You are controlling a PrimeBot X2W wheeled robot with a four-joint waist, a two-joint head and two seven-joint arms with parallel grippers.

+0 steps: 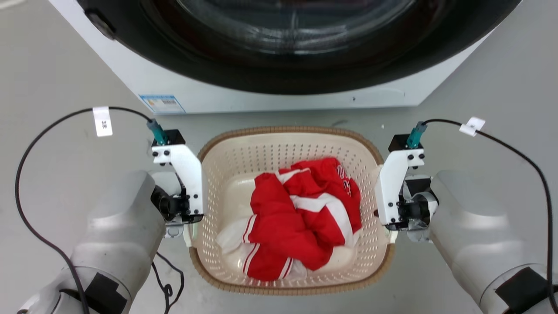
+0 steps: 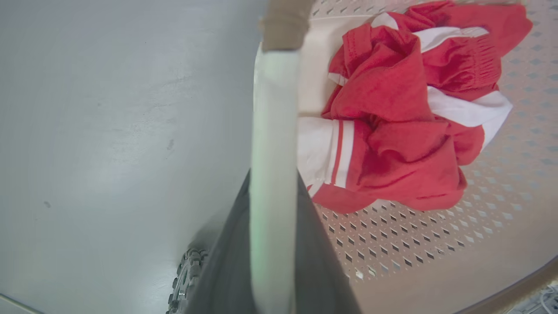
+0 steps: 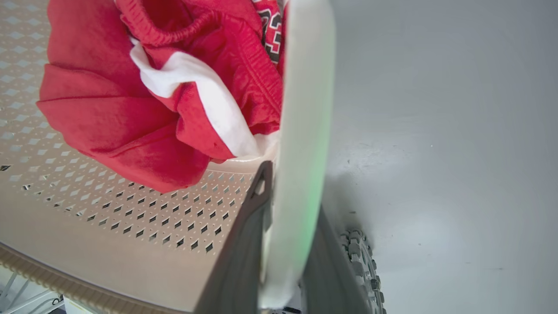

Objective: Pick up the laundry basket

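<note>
The smooth grey floor (image 1: 52,65) bears the white washing machine (image 1: 209,101) at the far side and, just in front of it, the laundry basket (image 1: 287,129) (whether its base touches the floor cannot be told).

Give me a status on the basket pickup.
Done: the left gripper sits at the laundry basket's left handle, the right gripper at its right handle. In hand: dark fingers flank each handle closely, seemingly clamped. Left: the lift; whether the basket has cleared the floor cannot be told.
</note>
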